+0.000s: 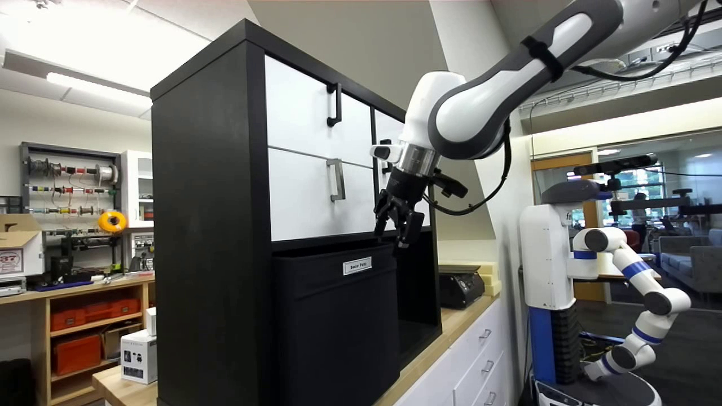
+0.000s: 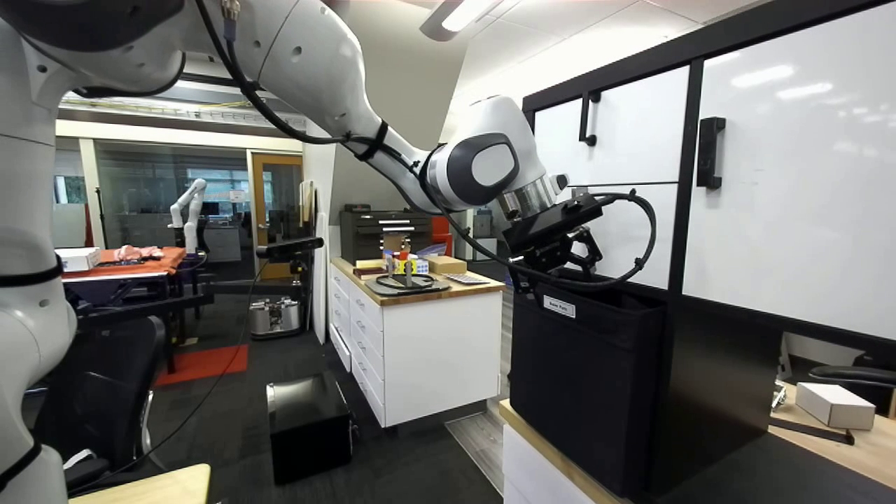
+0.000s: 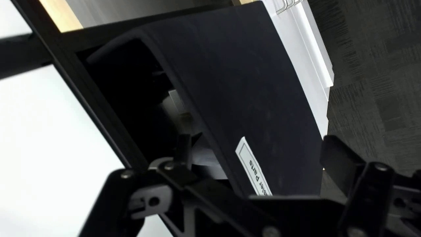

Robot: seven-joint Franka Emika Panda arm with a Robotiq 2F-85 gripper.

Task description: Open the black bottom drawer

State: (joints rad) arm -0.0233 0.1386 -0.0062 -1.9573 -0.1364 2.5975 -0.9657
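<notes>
Find, in an exterior view, the black bottom drawer (image 1: 338,316) at seven o'clock from the gripper (image 1: 391,237), partly out of the cabinet (image 1: 211,225). Note fingers (image 3: 342,161) well apart, clamped on nothing visible, seemingly astride the front rim (image 3: 185,95). Could crumple or slip off that thin, bowed rim if closing askew; could tip the drawer over the wooden ledge (image 1: 420,361) if dragging too far. Seems of soft, matte fabric, boxy yet slack, against smooth, glossy white drawer fronts (image 1: 299,197) and an oblong label (image 1: 357,265).

Both exterior views look at the cabinet (image 1: 225,214) from farther back, on opposite sides, and share the arm (image 1: 468,118) and black drawer (image 1: 338,321). The wrist view looks down, very close, at the black drawer's open top.
</notes>
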